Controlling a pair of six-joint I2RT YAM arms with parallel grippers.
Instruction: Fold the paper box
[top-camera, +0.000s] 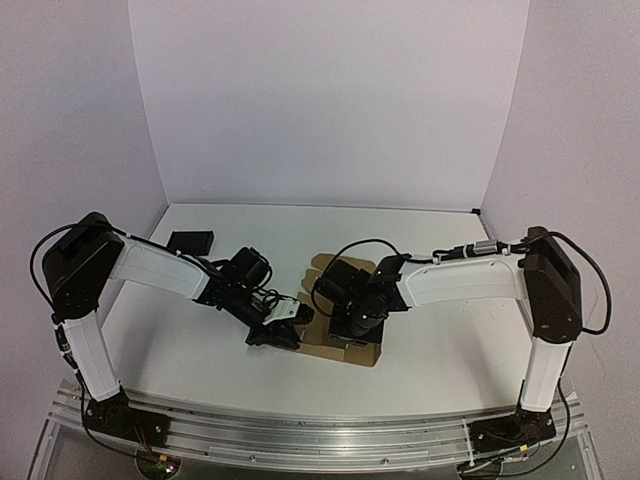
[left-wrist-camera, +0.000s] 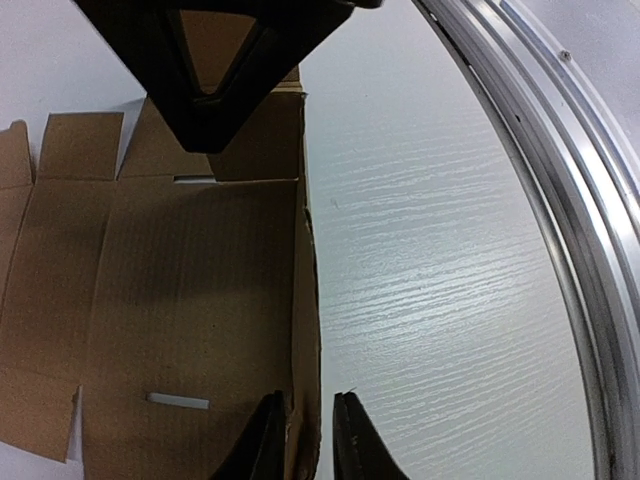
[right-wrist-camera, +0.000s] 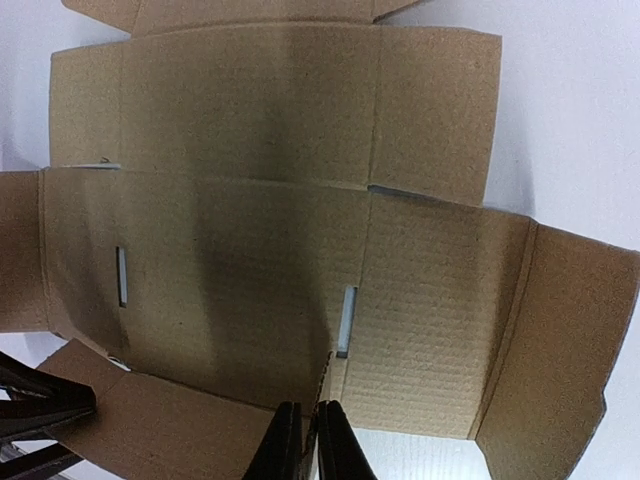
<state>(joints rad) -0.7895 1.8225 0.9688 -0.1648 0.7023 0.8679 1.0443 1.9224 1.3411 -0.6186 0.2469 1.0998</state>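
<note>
While both arms reach inward over the middle of the white table (top-camera: 440, 340), the paper box (right-wrist-camera: 250, 270) lies there as a flat, unfolded, die-cut brown cardboard sheet, its slots and creases visible, between and beneath the 2 wrists. The left gripper (left-wrist-camera: 300, 448) sits at the sheet's edge nearest the aluminium rail (top-camera: 300, 435), and its 2 fingers are drawn close together with a side flap (left-wrist-camera: 306, 300) loose between them; that flap stands upright, seen edge-on, while the adjoining panels lie flat. The right gripper (right-wrist-camera: 308, 450) is further right along the same edge, its fingers nearly touching and clamped on a thin raised cardboard edge that runs up from between the tips. The 2 grippers are near each other but apart. 1 small black rectangular object (top-camera: 190, 241) rests on the table toward the far left, well apart from the cardboard and from both grippers.
</note>
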